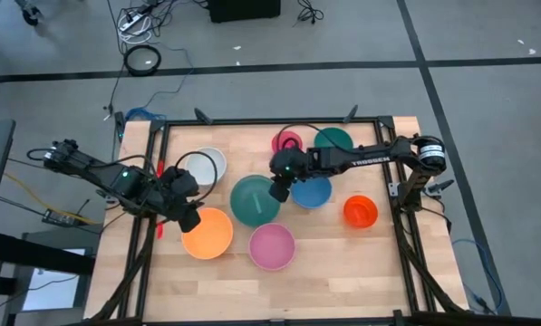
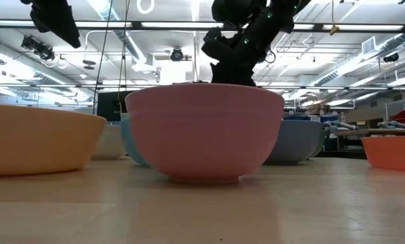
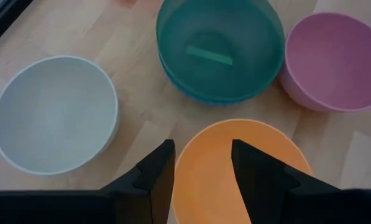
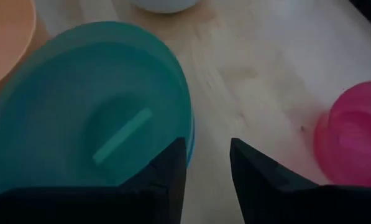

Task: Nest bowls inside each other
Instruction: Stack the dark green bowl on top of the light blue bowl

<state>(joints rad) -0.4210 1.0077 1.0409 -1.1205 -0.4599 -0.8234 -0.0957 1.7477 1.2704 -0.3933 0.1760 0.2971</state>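
Several bowls stand on their bases on the wooden table. A large green bowl [image 1: 255,200] sits inside a blue one, whose rim [image 3: 184,92] shows just under it. My right gripper [image 4: 207,163] hovers open beside the green bowl's [image 4: 92,112] right rim, with bare table between its fingers. My left gripper [image 3: 202,163] is open above the far rim of the orange bowl [image 3: 235,168]. Around them are a white bowl [image 1: 205,167], a pink bowl [image 1: 272,246], a second blue bowl [image 1: 312,191], a small pink bowl [image 1: 288,142], another green bowl [image 1: 333,139] and an orange-red bowl [image 1: 361,211].
A dark frame [image 1: 279,121] borders the table top. Bare wood lies along the near edge in front of the pink bowl [image 2: 205,132] and at the near right corner [image 1: 361,272]. Cables and a black box lie on the floor beyond the table.
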